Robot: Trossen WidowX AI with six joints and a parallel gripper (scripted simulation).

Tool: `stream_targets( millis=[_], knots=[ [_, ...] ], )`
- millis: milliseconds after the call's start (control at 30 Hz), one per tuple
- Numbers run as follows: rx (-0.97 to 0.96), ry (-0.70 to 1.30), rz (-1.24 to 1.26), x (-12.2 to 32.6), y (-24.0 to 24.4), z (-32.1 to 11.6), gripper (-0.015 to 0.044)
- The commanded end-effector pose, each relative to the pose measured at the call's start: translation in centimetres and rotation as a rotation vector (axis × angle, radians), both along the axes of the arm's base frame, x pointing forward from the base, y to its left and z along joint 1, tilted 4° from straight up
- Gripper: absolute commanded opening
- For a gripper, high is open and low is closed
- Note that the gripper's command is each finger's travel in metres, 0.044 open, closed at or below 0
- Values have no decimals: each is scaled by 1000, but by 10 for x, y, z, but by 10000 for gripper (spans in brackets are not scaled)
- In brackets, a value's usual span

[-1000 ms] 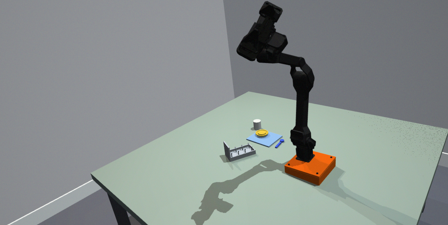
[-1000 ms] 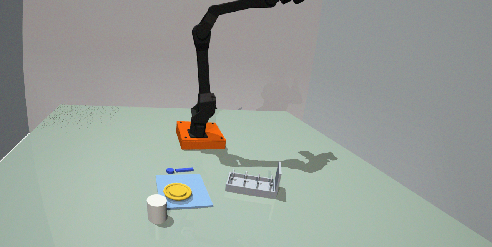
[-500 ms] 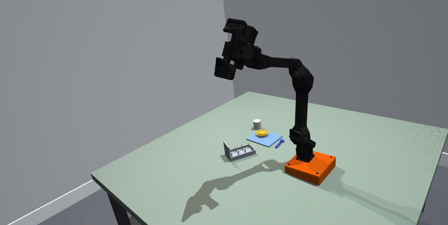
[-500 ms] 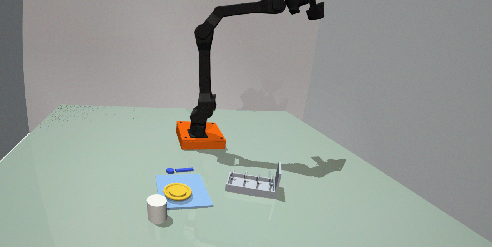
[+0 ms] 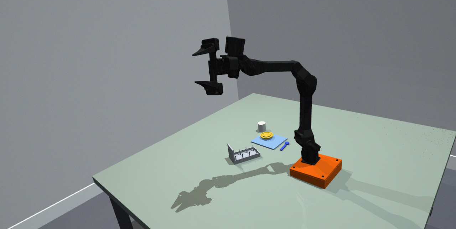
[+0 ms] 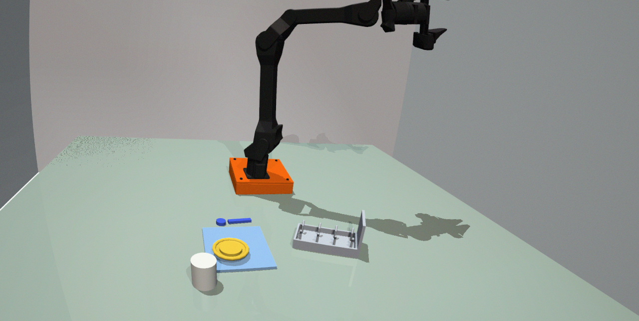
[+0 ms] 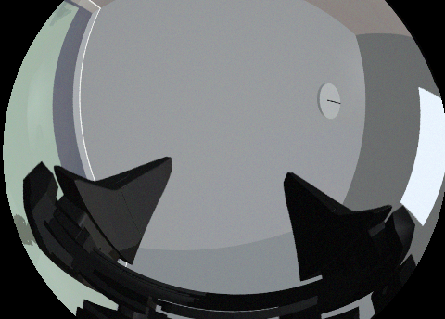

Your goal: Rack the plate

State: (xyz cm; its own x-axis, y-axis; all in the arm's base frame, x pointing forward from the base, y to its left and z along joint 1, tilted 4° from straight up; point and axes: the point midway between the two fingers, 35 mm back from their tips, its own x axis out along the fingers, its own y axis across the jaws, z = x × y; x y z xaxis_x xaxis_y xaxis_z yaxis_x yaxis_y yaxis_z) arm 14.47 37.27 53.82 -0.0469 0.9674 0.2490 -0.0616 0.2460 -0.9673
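Observation:
The yellow plate [image 5: 266,135] [image 6: 230,248] lies flat on the blue mat [image 5: 273,145] [image 6: 262,261]. The grey dish rack [image 5: 248,158] [image 6: 325,247] stands beside the mat, with thin upright rails and a tall panel at one end. No plate is in its slots. My gripper [image 5: 193,68] [image 6: 447,14] [image 7: 229,171] is open and empty. It is high in the air, far from the plate and the rack, with its fingers pointing sideways. In the wrist view only walls and a strip of table show between and around the fingers.
A white cylinder [image 5: 261,127] [image 6: 203,272] stands beside the mat, close to the plate. A blue spoon [image 5: 283,146] [image 6: 239,220] lies at the mat's side towards the orange base [image 5: 319,168] [image 6: 263,187] of the arm. The green table [image 5: 178,154] [image 6: 134,229] bears them all.

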Motion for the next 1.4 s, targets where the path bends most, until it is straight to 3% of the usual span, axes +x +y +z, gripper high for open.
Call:
stream_targets(
  millis=[0,667,1367],
  knots=[
    [-55,76,-59,28,2,-20,400],
    [-207,459,-370,142,-35,-95,400],
    [-315,998,-831,261,-151,-216,400]
  ],
)
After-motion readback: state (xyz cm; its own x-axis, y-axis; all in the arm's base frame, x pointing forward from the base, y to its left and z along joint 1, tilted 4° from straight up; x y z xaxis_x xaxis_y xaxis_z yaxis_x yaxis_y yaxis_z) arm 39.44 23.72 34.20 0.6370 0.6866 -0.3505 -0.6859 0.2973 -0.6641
